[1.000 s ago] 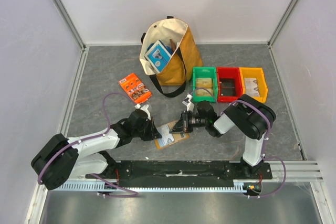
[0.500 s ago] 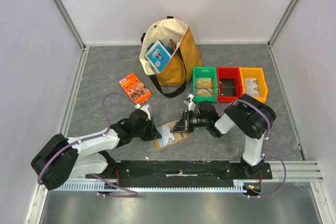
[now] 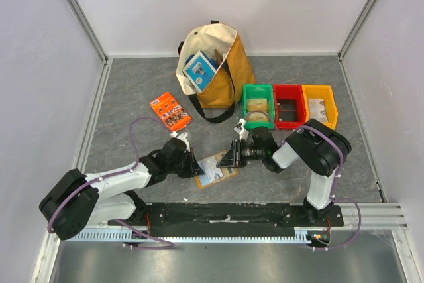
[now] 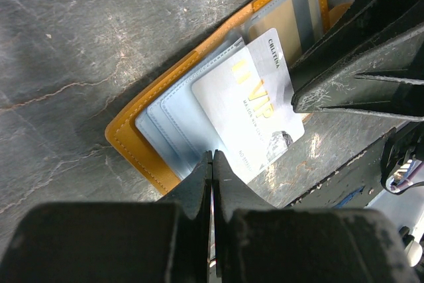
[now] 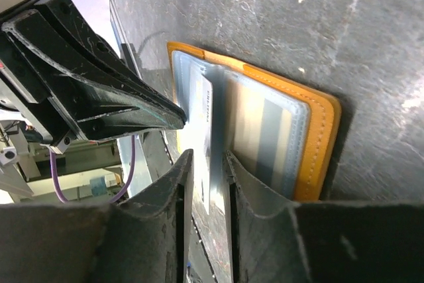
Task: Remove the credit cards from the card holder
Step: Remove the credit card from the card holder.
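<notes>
Card holder: the card holder (image 3: 224, 162) is lying open on the desk (image 3: 132, 91) between the two arms, sitting in the same spot as a second ago.
Left gripper: the left gripper (image 4: 212, 164) is staying fully closed with nothing between its fingers, its tips pressing down on the holder's pale blue pockets and pinning it.
Right gripper: the right gripper (image 5: 207, 164) is standing slightly parted, its fingers straddling the edge of the white card (image 4: 255, 114) without visibly pinching it.
White card: it is sticking well out of its pocket, one end still lying tucked in.
Second card: what looks like a gold striped card (image 4: 291, 21) is sitting fully inside the other pocket.
Change: from above, the right arm is shifting only a little; nothing is coming free.
Meaning: the pull is probably being re-gripped, and both cards are still waiting to come out.
</notes>
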Motion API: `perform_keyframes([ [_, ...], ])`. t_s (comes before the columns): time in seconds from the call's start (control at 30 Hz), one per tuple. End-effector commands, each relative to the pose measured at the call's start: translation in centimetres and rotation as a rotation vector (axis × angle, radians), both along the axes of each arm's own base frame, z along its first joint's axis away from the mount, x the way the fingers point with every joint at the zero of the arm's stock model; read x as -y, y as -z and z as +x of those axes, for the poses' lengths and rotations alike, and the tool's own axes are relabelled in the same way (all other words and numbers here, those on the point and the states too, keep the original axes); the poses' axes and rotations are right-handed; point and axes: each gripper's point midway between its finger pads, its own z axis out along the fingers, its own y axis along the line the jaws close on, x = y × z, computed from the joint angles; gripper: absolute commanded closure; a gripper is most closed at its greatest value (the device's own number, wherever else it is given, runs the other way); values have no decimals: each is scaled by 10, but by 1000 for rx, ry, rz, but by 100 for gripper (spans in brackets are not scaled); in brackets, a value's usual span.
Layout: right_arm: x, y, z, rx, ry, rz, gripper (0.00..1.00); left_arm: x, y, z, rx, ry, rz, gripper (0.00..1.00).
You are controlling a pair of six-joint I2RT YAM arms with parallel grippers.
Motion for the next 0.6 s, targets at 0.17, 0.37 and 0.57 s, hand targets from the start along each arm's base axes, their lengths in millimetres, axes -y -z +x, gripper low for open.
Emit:
perform_keyframes([
  [0.17, -12, -1, 5, 44, -30, -10, 65, -9, 13, -6, -30, 0, 41, 98],
  [0.37, -11, 2, 5, 43, -31, -29, 89, -9, 13, -6, -29, -1, 38, 98],
  [0.57, 9, 3, 15, 88, 3, -113, 100, -10, 13, -6, -23, -5, 34, 98],
])
